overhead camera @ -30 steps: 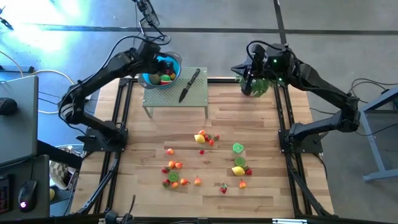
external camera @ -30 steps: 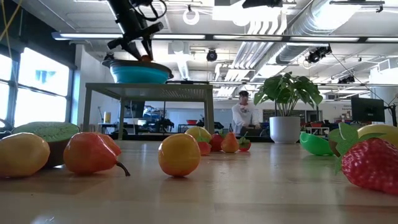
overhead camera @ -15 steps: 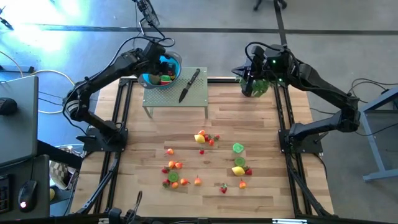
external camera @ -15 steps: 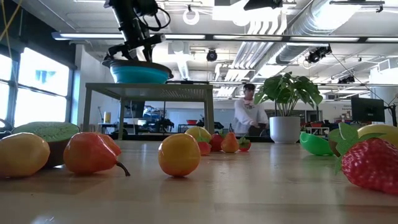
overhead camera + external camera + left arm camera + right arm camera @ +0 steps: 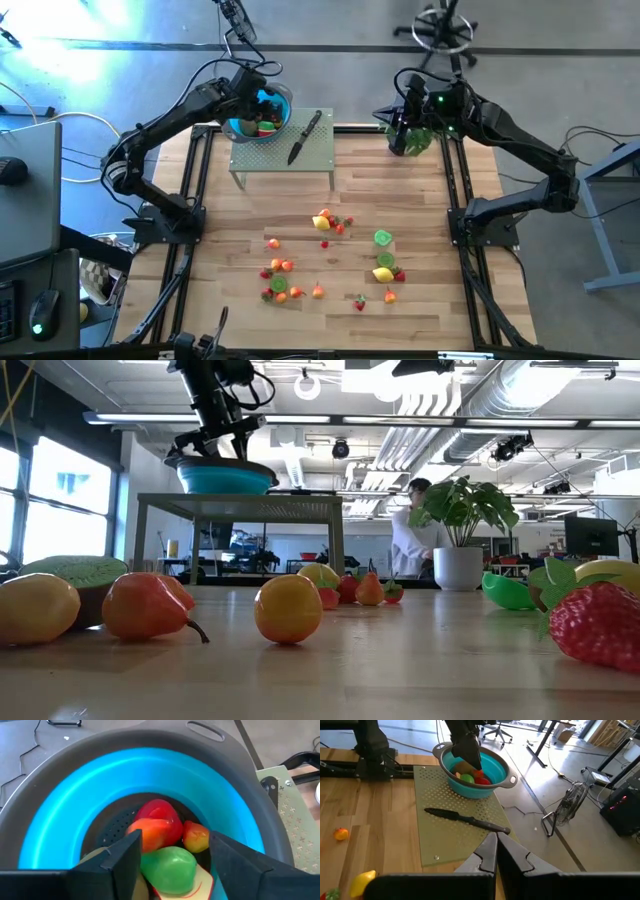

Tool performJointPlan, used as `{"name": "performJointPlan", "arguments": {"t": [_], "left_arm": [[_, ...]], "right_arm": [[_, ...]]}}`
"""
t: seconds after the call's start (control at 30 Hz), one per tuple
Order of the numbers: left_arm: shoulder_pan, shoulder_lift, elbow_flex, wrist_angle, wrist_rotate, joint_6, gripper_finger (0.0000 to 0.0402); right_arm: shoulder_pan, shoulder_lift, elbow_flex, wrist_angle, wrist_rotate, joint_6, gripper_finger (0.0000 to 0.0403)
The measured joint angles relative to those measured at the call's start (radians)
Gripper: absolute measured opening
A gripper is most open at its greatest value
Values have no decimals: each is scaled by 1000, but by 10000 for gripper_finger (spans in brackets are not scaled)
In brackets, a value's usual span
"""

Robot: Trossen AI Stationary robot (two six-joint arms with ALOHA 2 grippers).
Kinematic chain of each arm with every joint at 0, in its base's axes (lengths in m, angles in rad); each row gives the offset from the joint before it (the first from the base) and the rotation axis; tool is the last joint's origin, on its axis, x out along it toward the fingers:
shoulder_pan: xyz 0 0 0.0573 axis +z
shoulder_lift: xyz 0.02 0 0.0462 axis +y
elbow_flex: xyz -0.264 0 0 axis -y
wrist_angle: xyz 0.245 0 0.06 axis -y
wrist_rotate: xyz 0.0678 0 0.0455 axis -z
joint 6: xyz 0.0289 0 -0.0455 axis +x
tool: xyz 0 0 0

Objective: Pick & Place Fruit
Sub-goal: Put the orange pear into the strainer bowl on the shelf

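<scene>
While the left pincer (image 5: 172, 865) hangs spread over the bowl (image 5: 60, 820), its fruit (image 5: 167, 865) dropped, it next fetches another from the tabletop (image 5: 300, 250); the right pincer (image 5: 496, 851) waits pressed together.

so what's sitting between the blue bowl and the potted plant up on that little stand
The black-handled knife lies on the stand between the blue bowl and the potted plant, clearest in the high view.

Bright, even overhead lighting. Blue-white glare on floor (image 5: 60, 30) at upper left, high view. Low view: nearest strawberry (image 5: 600, 622) soft, out of focus; ceiling strip lights (image 5: 400, 420) glaring. Shadows faint.
</scene>
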Motion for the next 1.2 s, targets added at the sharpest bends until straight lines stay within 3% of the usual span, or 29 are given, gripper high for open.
{"name": "performJointPlan", "arguments": {"t": [0.17,0.37,0.57,0.9,1.2], "left_arm": [[0,0,0,2,0,-11,252],[0,-6,0,5,18,-45,240],[-20,-32,0,6,79,5,196],[-152,-127,0,7,83,32,94],[-320,-150,0,7,36,-3,59]], "right_arm": [[0,0,0,0,0,-1,3],[0,0,0,-1,0,6,3],[10,0,0,-29,-16,10,3],[46,0,0,-124,-198,61,3],[122,0,0,-156,-214,136,3]]}}
